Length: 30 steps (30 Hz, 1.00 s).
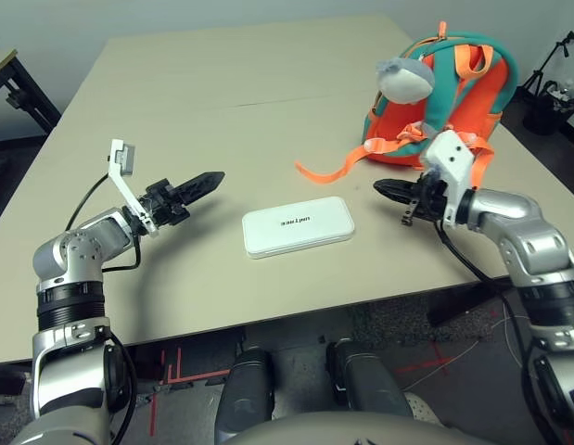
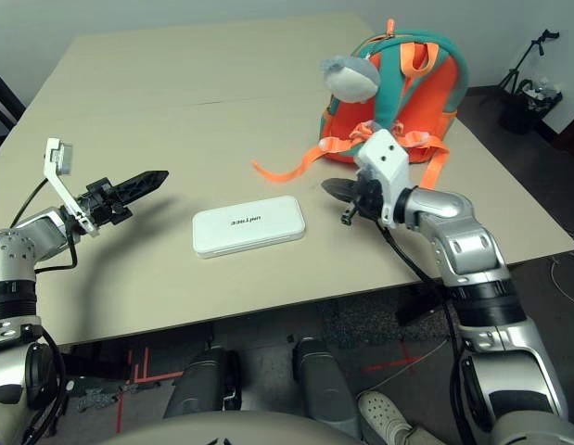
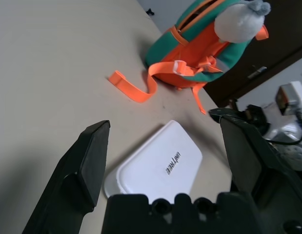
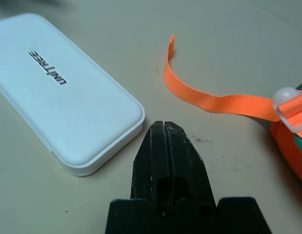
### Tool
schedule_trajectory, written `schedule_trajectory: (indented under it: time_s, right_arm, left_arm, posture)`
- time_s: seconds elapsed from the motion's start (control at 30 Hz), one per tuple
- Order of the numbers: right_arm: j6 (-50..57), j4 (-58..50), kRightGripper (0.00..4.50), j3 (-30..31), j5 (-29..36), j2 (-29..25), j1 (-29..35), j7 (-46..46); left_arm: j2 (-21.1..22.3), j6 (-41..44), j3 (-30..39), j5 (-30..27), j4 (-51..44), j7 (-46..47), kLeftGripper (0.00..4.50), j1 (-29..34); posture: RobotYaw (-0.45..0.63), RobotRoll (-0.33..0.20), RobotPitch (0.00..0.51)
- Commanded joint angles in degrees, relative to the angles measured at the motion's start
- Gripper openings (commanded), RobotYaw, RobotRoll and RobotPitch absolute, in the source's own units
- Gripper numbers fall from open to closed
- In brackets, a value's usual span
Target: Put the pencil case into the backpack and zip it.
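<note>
Flanking the untouched pencil case (image 1: 298, 225) on the worktop (image 1: 222, 102), the wide-open left claw (image 1: 201, 186) and closed, empty right claw (image 1: 390, 191) must first grasp it, backpack (image 1: 453, 88) waiting beyond.

Beige table (image 1: 222, 102) with a faint seam across its top, grey floor with red tape marks (image 1: 180, 366) under its near edge, black tripod stand (image 1: 551, 69) at the far right, dark metal frame (image 1: 18, 88) at the far left
</note>
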Motion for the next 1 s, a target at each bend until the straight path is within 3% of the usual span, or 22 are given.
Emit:
schedule_trajectory:
  time_s: [0.03, 0.17, 0.3, 0.5, 1.0]
  right_arm:
    - [-3.03, 3.04, 0.04, 2.30, -2.86, 0.11, -1.44, 1.66]
    - [-4.60, 4.62, 0.04, 2.86, -4.05, 0.35, -2.10, 2.50]
    - [-6.04, 5.59, 0.04, 3.10, -5.64, 0.36, -2.10, 2.81]
    - [-6.68, 5.56, 0.04, 2.46, -6.88, -0.09, -1.17, 2.98]
    - [-8.42, 5.43, 0.04, 3.36, -10.35, -1.67, 0.10, 3.48]
  left_arm:
    - [1.06, 1.82, -0.85, 0.62, 4.39, -1.01, 4.50, -1.69]
    - [1.94, 6.98, -1.15, 1.40, 10.82, 0.40, 4.50, -4.44]
    - [3.46, 17.74, -4.00, -0.64, 12.82, -3.65, 4.50, -5.29]
    - [3.61, 16.63, -9.01, 4.05, 17.31, -5.40, 4.50, -7.38]
    - [3.22, 21.42, -16.60, 7.61, 23.63, -11.96, 4.50, -11.61]
  posture:
    - [-0.10, 0.000, 0.092]
    - [-0.11, 0.000, 0.092]
    - [-0.11, 0.000, 0.091]
    - [-0.13, 0.000, 0.093]
    - [-0.14, 0.000, 0.101]
